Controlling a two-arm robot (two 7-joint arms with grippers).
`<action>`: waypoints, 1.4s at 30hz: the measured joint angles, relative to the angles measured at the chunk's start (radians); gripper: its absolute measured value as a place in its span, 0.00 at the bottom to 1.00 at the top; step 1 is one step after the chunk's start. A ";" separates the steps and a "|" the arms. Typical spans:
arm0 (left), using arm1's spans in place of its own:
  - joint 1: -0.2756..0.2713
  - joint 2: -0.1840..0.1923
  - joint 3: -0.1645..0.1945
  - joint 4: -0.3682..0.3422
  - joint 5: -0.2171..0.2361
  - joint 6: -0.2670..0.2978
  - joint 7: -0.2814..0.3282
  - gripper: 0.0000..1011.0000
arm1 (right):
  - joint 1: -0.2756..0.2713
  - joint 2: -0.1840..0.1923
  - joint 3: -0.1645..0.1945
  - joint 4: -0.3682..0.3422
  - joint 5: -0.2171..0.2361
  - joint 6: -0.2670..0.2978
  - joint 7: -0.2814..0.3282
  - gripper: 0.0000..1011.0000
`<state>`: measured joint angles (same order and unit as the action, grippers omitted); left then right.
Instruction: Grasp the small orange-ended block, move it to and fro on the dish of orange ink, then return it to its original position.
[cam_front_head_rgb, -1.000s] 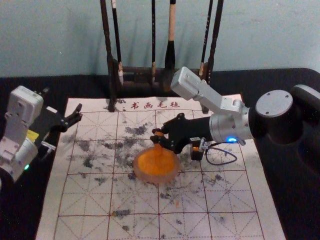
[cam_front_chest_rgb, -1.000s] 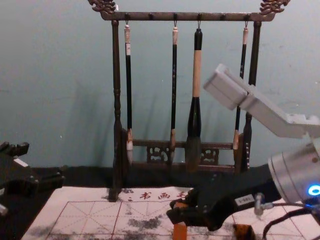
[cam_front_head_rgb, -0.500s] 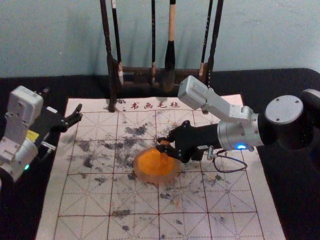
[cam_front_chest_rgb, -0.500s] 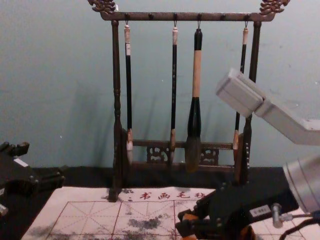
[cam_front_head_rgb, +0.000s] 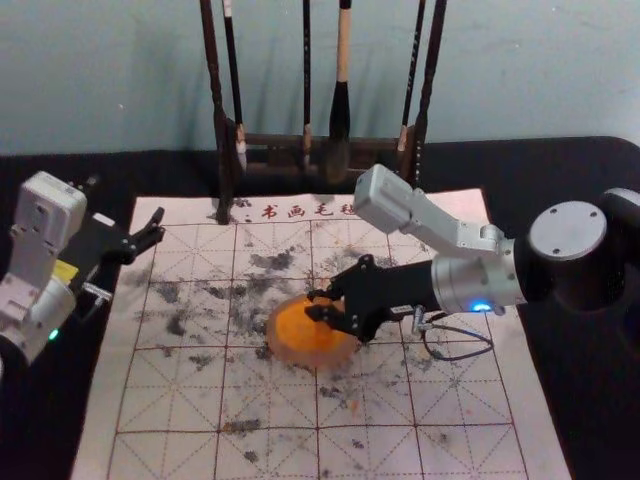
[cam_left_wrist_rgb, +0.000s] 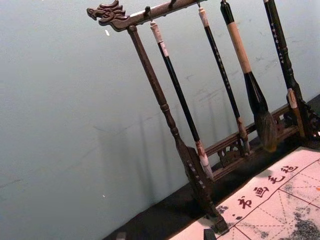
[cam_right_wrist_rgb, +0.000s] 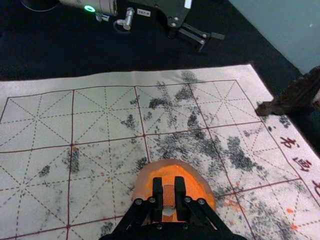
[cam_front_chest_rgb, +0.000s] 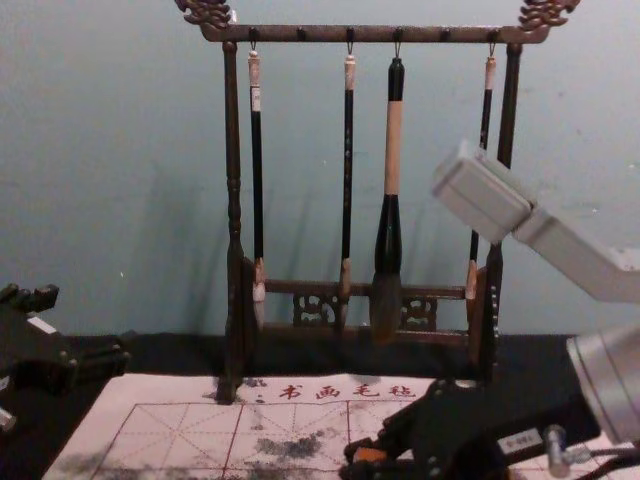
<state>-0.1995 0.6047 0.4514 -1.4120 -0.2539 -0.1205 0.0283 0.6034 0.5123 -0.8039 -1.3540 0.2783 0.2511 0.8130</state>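
As right tool (cam_front_head_rgb: 317, 304) grips block (cam_right_wrist_rgb: 168, 195), orange-inked dish (cam_front_head_rgb: 290, 352) beneath.

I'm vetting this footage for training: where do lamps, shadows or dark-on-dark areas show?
Head view: a blue lamp glows on the right arm. Chest view: soft shadow on the wall, left of the brush stand; black right gripper partly merging with dark cloth. Left wrist view: faint shadow streaks on the wall.

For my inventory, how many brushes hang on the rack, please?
4, left to right: one brush beside the left post, one near the middle, the thick one, one beside the right post.
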 joint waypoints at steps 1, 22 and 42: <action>0.000 0.000 0.000 0.000 0.000 0.000 0.000 0.99 | 0.000 -0.002 -0.001 0.000 0.000 0.000 0.000 0.12; 0.000 0.000 0.000 0.000 0.000 0.000 0.000 0.99 | 0.036 -0.073 -0.016 0.067 -0.002 -0.010 -0.013 0.12; 0.000 0.000 0.000 0.000 0.000 0.000 0.000 0.99 | 0.049 -0.111 -0.024 0.112 0.003 -0.023 -0.020 0.12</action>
<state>-0.1995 0.6047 0.4514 -1.4121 -0.2539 -0.1205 0.0283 0.6521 0.4013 -0.8278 -1.2421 0.2817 0.2283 0.7934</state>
